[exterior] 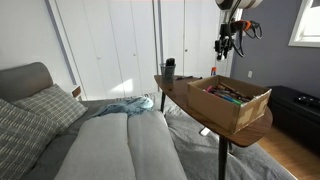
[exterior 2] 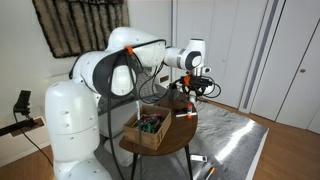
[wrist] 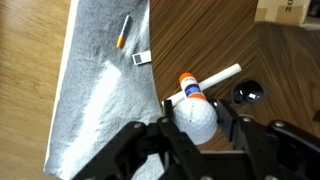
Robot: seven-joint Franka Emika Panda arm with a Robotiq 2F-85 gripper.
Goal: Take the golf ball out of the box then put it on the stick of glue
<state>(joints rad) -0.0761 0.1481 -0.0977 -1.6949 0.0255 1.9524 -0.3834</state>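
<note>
glue stick [wrist: 212, 80]: label too blurry to read; orange cap, white body, standing upright on the wooden table [wrist: 285, 60]. in wrist view the gripper [wrist: 196, 126] has its fingers closed snug round the white golf ball [wrist: 195, 112], right over the stick's white end; can't tell if ball & stick touch. in an exterior view the arm [exterior 2: 135, 55] reaches out over the table, wrist pointing down, near the cardboard box [exterior 2: 150, 130].
</note>
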